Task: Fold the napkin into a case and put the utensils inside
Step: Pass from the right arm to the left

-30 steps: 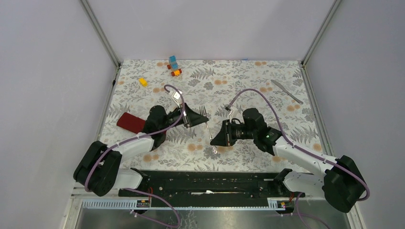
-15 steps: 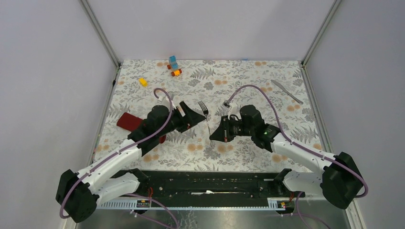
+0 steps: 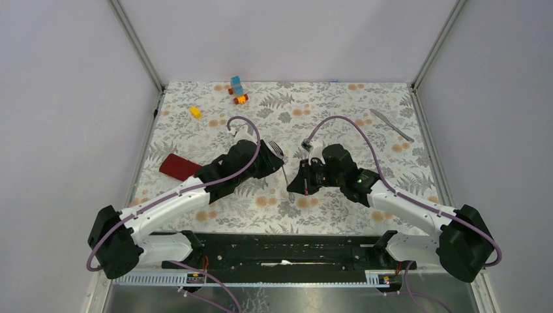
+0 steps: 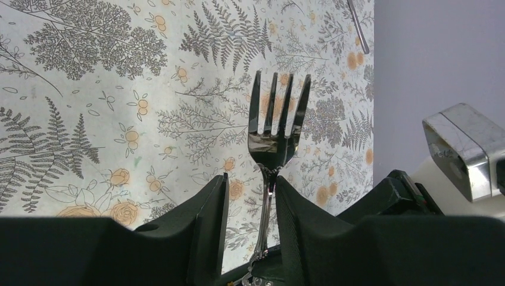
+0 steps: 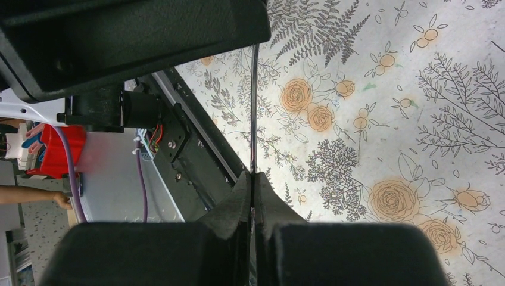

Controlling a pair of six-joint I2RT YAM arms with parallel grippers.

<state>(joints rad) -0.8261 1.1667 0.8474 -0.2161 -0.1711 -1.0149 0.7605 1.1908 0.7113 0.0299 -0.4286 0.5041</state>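
Note:
The silver fork (image 3: 284, 171) hangs between both grippers over the middle of the table. My right gripper (image 3: 298, 185) is shut on the fork's handle (image 5: 253, 119), seen edge-on in the right wrist view. My left gripper (image 4: 250, 185) stands open around the fork's neck (image 4: 269, 179). The neck lies against the right finger, with a gap to the left finger (image 4: 211, 208). The tines (image 4: 279, 110) point away beyond the fingertips. The dark red napkin (image 3: 177, 167) lies folded as a narrow case at the left, partly behind my left arm. The knife (image 3: 391, 125) lies at the far right.
Small toy blocks stand at the back: a blue and orange cluster (image 3: 237, 89) and a yellow block (image 3: 195, 111). The black base rail (image 3: 280, 248) runs along the near edge. Grey walls close in both sides of the flowered tablecloth (image 3: 339, 104).
My right gripper has shut on the fork's handle. My left gripper let go of the fork, opened wide, then narrowed around its neck as the left arm stretched toward the centre.

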